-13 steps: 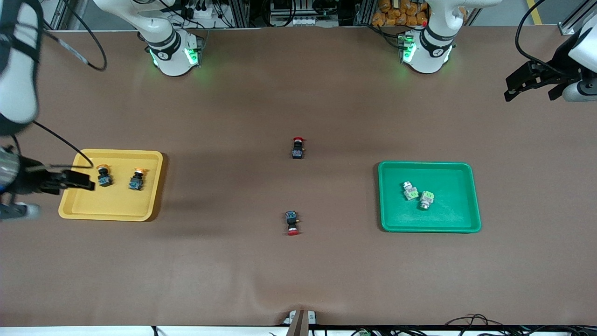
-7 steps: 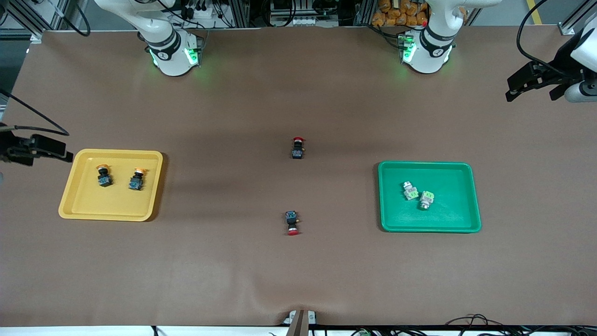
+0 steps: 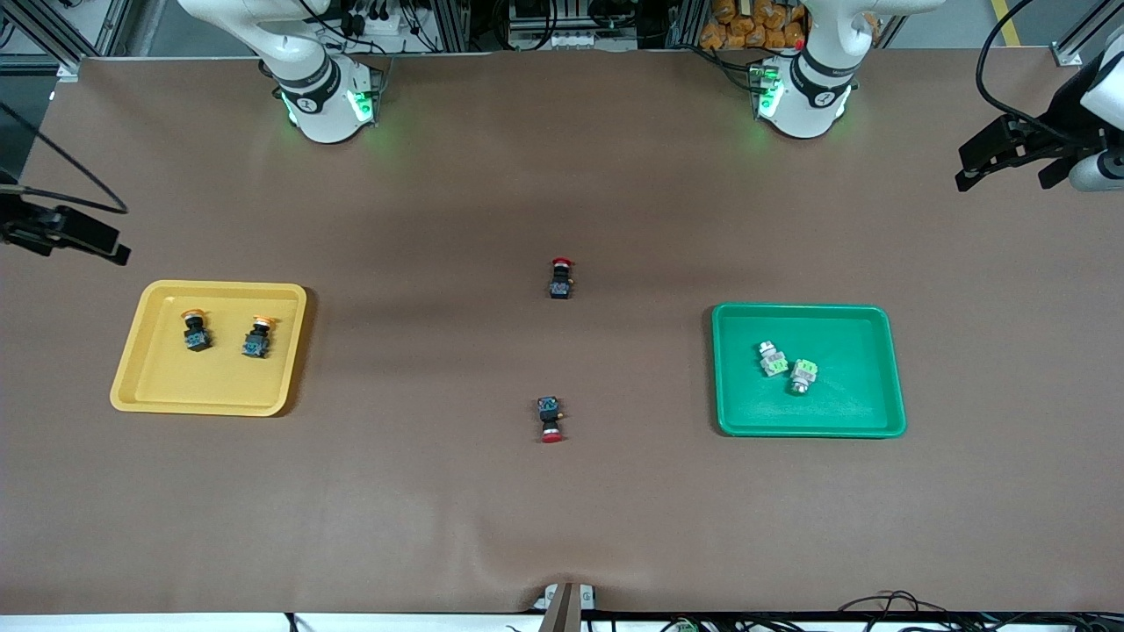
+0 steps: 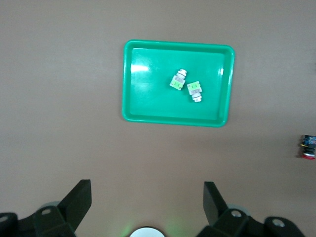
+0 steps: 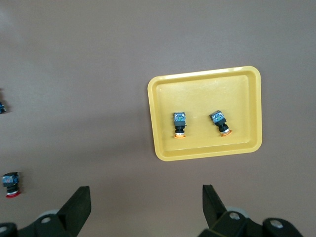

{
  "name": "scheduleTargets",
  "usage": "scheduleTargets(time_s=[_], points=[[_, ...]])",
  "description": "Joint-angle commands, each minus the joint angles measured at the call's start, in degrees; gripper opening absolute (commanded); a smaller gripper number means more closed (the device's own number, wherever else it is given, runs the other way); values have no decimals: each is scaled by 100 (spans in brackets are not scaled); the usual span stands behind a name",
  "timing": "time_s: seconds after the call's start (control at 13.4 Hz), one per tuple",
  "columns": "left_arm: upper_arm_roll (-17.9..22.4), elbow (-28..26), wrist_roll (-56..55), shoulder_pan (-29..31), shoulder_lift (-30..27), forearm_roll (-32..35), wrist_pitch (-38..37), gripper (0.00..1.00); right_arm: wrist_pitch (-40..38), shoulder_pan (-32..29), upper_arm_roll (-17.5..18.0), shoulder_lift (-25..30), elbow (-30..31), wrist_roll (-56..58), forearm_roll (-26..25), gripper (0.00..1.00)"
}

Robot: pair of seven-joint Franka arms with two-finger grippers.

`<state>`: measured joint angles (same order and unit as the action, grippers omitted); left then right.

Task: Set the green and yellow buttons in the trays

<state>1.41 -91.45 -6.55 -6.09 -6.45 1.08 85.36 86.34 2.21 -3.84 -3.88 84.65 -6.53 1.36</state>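
Right gripper (image 3: 61,233) hung in the air at the right arm's end of the table, over bare tabletop (image 3: 562,509) just off the yellow tray's (image 3: 140,386) corner; fingers (image 5: 79,207) spread wide, nothing between them.

Yellow tray sat toward the right arm's end. Two yellow-capped buttons lay inside, side by side and apart, in the half farther from the front camera: one (image 3: 195,331) closer to the tray's outer end, the other (image 3: 257,338) closer to the table's middle. Both lay on their sides, caps pointing toward the robot bases.

Mid-table, two red-capped buttons lay on bare tabletop, well apart from each other and from both trays. The one farther from the front camera (image 3: 560,278) had its cap toward the bases; the nearer one (image 3: 551,419) had its cap toward the camera.

Green tray (image 3: 738,421) sat toward the left arm's end. Two green buttons lay near its centre, just beside each other, possibly touching: one (image 3: 773,359) and the other (image 3: 802,375), slightly nearer the camera.

Left gripper (image 3: 1010,158) hung over bare tabletop at the left arm's end, well apart from the green tray; fingers (image 4: 79,202) spread wide, holding nothing.
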Motion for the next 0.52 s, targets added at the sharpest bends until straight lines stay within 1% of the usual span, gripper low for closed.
scheduleTargets(time_s=[0.0, 0.07, 0.15, 0.22, 0.3, 0.45], points=[[-9, 189, 83, 3, 65, 191, -28, 100, 322, -238, 365, 678, 965, -68, -135, 100], [-9, 189, 83, 3, 65, 191, -37, 100, 322, -238, 444, 669, 974, -68, -275, 100], [-9, 189, 83, 3, 65, 191, -28, 100, 339, -256, 645, 678, 974, -68, -468, 100], [-18, 189, 75, 3, 65, 182, -28, 100, 366, -291, 726, 661, 931, -68, -556, 100], [-18, 189, 75, 3, 65, 182, -37, 100, 375, -326, 718, 626, 861, -42, -557, 100], [-18, 189, 57, 3, 65, 112, -37, 100, 375, -422, 639, 599, 728, 552, -470, 100]])
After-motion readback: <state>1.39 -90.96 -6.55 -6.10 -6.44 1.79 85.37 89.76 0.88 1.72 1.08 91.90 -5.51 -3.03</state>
